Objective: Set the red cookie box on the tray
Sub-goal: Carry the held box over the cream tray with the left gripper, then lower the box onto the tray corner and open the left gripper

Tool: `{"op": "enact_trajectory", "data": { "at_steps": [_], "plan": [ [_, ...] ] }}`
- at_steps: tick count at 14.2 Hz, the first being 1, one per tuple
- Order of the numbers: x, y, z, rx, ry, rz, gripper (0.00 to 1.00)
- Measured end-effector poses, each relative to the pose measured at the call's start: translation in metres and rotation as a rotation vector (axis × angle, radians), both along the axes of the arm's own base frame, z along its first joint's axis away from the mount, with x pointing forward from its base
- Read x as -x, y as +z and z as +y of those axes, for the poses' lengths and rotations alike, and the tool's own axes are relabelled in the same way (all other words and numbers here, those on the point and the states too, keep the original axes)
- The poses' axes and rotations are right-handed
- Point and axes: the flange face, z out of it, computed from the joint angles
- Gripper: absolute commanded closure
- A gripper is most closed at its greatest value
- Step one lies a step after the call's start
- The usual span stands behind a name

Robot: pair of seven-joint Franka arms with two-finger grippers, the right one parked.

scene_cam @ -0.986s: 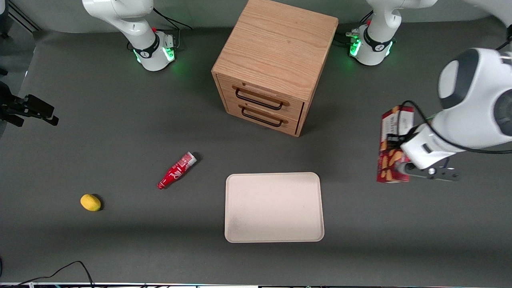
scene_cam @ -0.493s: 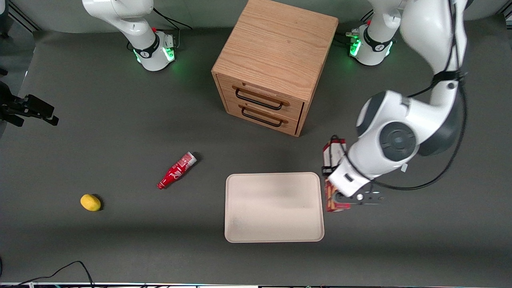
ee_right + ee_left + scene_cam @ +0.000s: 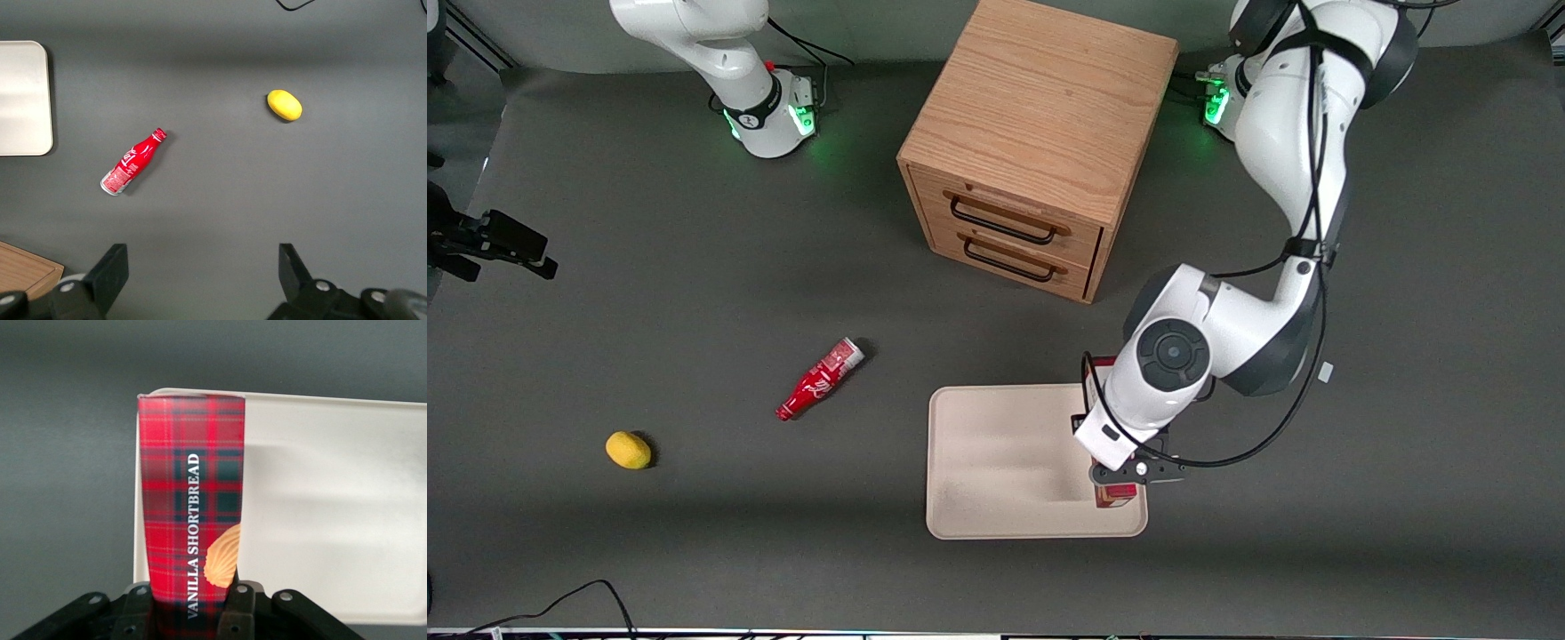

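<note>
At lower centre-right of the front view, the gripper clamps the box. The box hangs over the tray, along its edge toward the working arm.

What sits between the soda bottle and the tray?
Nothing: front view shows only bare grey mat between the soda bottle and the tray. The gripper holds the red cookie box over the tray's working-arm edge.

red cookie box: in the front view I see only a red sliver; the left arm covers the rest.
claw: cut off at the wrist view's edge; I see only the finger bases clamping the box.
tray: one corner hidden under the box.
</note>
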Motion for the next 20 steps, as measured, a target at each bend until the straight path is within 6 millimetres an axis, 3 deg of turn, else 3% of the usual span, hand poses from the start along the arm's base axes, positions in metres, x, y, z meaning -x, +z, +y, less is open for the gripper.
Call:
{"op": "enact_trajectory", "data": {
  "at_steps": [4,10,11,12,13,20],
  "plan": [
    [-0.004,-0.042,-0.002,-0.036,-0.015,-0.011,1.0],
    [-0.004,-0.075,0.0,-0.049,-0.018,0.007,1.0],
    [-0.005,-0.078,0.0,-0.049,-0.017,0.006,0.89],
    [-0.005,-0.078,0.0,-0.049,-0.017,0.006,0.56],
    [-0.005,-0.078,0.0,-0.049,-0.016,0.006,0.01],
    [-0.006,-0.086,0.0,-0.047,-0.016,0.006,0.0]
  ]
}}
